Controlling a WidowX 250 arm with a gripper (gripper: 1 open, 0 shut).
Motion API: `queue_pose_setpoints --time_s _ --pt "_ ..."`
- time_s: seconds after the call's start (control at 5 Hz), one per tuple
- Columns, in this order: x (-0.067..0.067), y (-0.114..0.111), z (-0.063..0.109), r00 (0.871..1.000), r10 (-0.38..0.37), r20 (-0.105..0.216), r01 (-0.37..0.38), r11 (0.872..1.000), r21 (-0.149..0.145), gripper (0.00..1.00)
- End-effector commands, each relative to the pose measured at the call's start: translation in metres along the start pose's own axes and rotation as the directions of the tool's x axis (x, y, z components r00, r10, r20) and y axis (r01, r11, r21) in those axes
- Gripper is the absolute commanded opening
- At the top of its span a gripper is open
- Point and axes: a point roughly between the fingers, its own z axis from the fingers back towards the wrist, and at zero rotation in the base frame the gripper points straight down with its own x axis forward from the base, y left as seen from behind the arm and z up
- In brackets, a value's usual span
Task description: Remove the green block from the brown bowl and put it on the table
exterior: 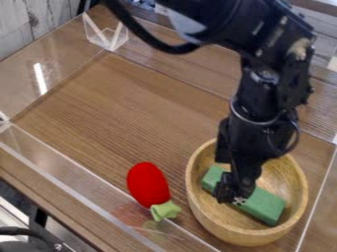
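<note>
The green block [269,205] lies flat inside the brown bowl [302,193] at the lower right of the wooden table [125,108]. My black gripper [239,189] points straight down into the bowl, right over the block's middle. Its jaws stand open, and one dark finger [242,185] reaches down in front of the block. The block's left end [211,178] shows beside that finger. I cannot tell whether the fingers touch the block. The arm hides part of the bowl's far rim.
A red strawberry-shaped toy [148,183] with a green stem [165,211] lies just left of the bowl. A low clear wall [66,182] runs along the table's front and left edges. A small clear stand [105,33] sits at the far left.
</note>
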Motion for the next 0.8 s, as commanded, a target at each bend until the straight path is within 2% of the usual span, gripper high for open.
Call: queue_pose_setpoints --time_s 0.0,0.2,0.4,0.6 --pt "-0.009 0.004 0.001 0.998 0.059 0.021 -0.06 0.998 0.024 1.0" --pt "-0.018 0.006 0.003 0.99 0.139 0.014 -0.14 0.989 0.046 1.0" --pt "-0.014 0.002 0.009 0.988 0.154 0.02 -0.155 0.985 0.072 1.0" --pt "-0.008 -0.002 0.012 0.991 0.131 0.028 -0.133 0.987 0.089 1.0"
